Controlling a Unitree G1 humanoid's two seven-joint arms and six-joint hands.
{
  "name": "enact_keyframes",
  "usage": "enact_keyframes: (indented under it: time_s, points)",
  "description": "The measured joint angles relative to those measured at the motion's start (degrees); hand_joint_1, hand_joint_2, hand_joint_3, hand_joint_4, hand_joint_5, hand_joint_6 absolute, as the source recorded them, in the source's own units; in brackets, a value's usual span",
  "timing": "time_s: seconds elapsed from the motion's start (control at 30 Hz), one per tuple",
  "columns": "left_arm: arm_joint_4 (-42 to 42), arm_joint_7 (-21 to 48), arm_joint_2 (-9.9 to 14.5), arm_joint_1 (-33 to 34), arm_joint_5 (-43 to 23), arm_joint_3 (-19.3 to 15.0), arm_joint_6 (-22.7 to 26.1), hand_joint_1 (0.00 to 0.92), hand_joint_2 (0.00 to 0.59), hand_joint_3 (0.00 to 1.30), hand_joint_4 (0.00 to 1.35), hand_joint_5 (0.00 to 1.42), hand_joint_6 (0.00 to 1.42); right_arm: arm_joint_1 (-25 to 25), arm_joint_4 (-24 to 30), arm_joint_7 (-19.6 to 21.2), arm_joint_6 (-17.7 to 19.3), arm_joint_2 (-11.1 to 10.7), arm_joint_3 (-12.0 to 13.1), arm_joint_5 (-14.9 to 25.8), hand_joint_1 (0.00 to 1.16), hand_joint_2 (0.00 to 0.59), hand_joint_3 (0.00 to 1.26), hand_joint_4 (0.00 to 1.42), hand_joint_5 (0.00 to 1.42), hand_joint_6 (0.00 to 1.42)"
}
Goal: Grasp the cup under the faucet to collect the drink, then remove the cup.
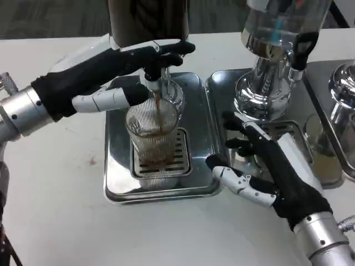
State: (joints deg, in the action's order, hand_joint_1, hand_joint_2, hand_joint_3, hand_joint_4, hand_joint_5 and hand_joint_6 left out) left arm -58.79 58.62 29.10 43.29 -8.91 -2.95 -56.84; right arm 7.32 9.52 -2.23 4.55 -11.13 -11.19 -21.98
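Observation:
A ribbed clear glass cup [155,138] stands upright on the slotted grate of a steel drip tray [202,141], right under the faucet [153,80] of a dark drink dispenser [148,19]. A thin brown stream falls into the cup, which holds brown drink in its lower part. My left hand [105,72] reaches in from the left, with its black fingers over the faucet handle and the thumb below it, beside the cup's rim. My right hand [265,169] hovers open to the right of the cup, fingers spread toward it but apart from it.
A second dispenser [277,39] with a clear tank stands on its own steel tray [221,91] just behind my right hand. A third chrome base [344,83] sits at the far right. White table [55,183] lies bare in front and to the left.

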Motion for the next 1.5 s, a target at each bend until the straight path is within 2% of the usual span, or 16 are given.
enact_keyframes:
  time_s: [0.2, 0.53, 1.13, 1.5]
  points:
    - [0.33, -0.97, 0.45, -0.26, 0.55, 0.43, -1.27, 0.0, 0.065, 0.15, 0.09, 0.15, 0.15, -2.39, -0.05, -5.09, -2.63, -1.17, -0.6, 1.24, 0.58, 0.22, 0.0, 0.0, 0.01, 0.12]
    - [0.35, -2.29, 1.14, -0.68, 0.61, 1.47, -2.64, 0.0, 0.068, 0.15, 0.09, 0.15, 0.15, -6.0, -0.19, -11.02, -6.37, -1.59, -1.51, 3.18, 0.57, 0.219, 0.0, 0.0, 0.0, 0.05]
    - [0.51, -2.87, 1.49, -0.77, 0.6, 1.84, -2.81, 0.0, 0.068, 0.16, 0.1, 0.15, 0.15, -12.51, -7.22, -10.66, -7.02, 1.09, -0.8, 5.7, 0.56, 0.234, 0.0, 0.0, 0.0, 0.06]
    - [0.73, -2.92, 1.75, -0.81, 0.59, 1.83, -2.84, 0.0, 0.068, 0.16, 0.1, 0.15, 0.15, -16.27, -11.45, -10.64, -7.01, 1.7, -0.8, 6.41, 0.56, 0.235, 0.0, 0.0, 0.0, 0.06]
